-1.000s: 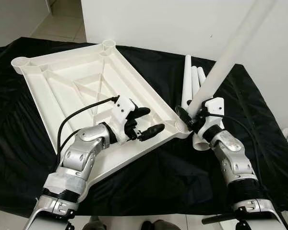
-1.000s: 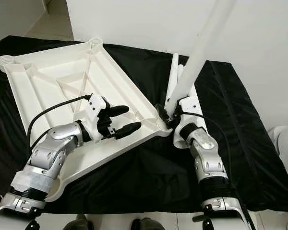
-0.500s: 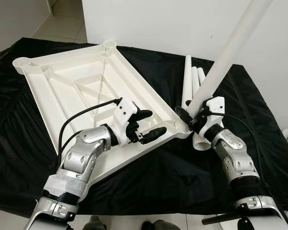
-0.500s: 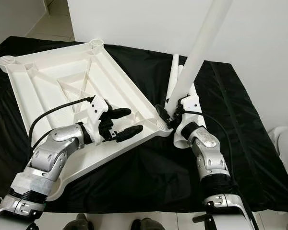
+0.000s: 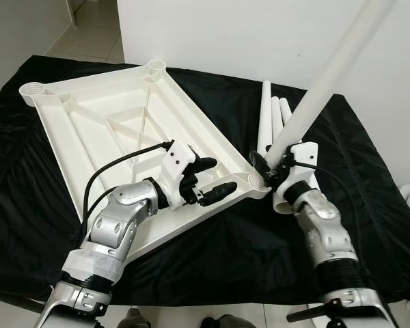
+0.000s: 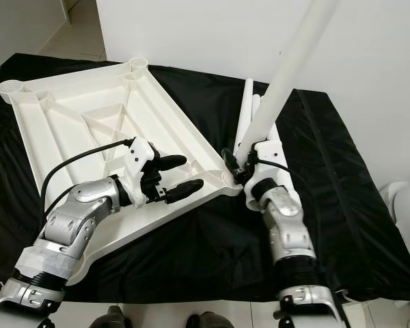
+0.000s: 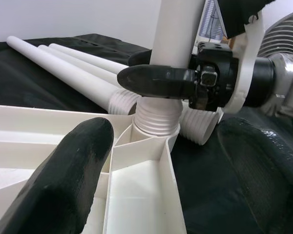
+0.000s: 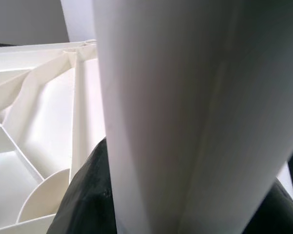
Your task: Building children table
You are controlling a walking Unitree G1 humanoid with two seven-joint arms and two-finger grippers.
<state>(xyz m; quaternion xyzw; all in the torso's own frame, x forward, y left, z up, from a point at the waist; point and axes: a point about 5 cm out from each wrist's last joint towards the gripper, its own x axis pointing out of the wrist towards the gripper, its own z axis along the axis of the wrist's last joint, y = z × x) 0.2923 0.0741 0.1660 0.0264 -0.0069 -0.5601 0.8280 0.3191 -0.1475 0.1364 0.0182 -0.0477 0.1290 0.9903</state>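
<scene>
Nearest, left arm bent at the elbow, forearm lying across the near edge of the tabletop [image 5: 89, 130], an upturned white slab with ribs showing, resting on black cloth [image 5: 212, 260]. Left gripper [image 5: 208, 179] spread open above the tabletop's right-hand rim, one finger [image 7: 58, 183] over the ribbed inside, the other just off the rim over the cloth; nothing between them. Pointing toward the near right corner socket [image 5: 257, 179].

Just right of that, right arm reaching forward and up from the near edge, wrist cocked inward. Right gripper [image 6: 240, 162] clamped on the leg [image 5: 328, 82] near its lower end, fingers [image 7: 156, 80] either side of the tube. Leg's threaded end seated in the socket, tube leaning up and away to the right, out past the top.

Further back, three spare legs [image 5: 273, 116] lying side by side on the cloth, just behind the held leg. Farthest, two more empty sockets [image 5: 33, 89] at the tabletop's far corners, then a white wall [image 5: 225, 34].
</scene>
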